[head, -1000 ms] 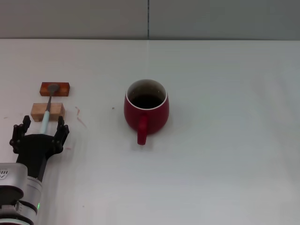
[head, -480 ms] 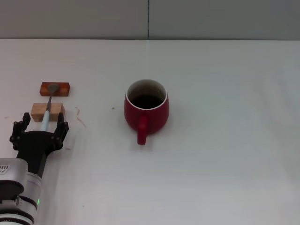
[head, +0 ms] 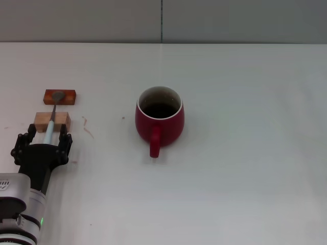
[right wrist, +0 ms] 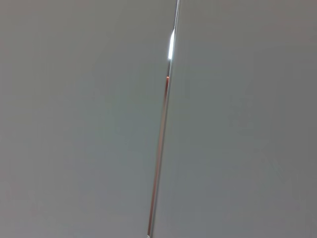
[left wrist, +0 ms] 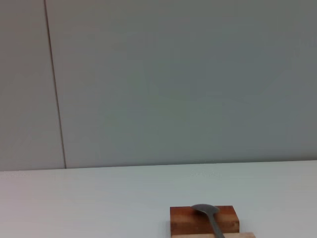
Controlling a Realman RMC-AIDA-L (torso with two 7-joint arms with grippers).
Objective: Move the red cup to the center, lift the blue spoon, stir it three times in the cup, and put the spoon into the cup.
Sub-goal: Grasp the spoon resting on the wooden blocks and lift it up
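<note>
The red cup (head: 159, 120) stands upright near the middle of the white table, its handle pointing toward me. The blue spoon (head: 50, 127) lies at the far left across two small wooden blocks. Its grey bowl rests on the reddish-brown block (head: 60, 96) and its pale-blue handle on the light block (head: 51, 120). My left gripper (head: 47, 130) is open, with one finger on each side of the handle's near end. In the left wrist view the spoon's bowl (left wrist: 205, 209) lies on the reddish-brown block (left wrist: 203, 221). My right gripper is out of view.
The white table (head: 245, 153) runs back to a grey wall (head: 230, 20). The right wrist view shows only the grey wall with a vertical seam (right wrist: 161, 148).
My left gripper's fingers have drawn a little closer together around the spoon's handle. The cup and the spoon have not moved.
</note>
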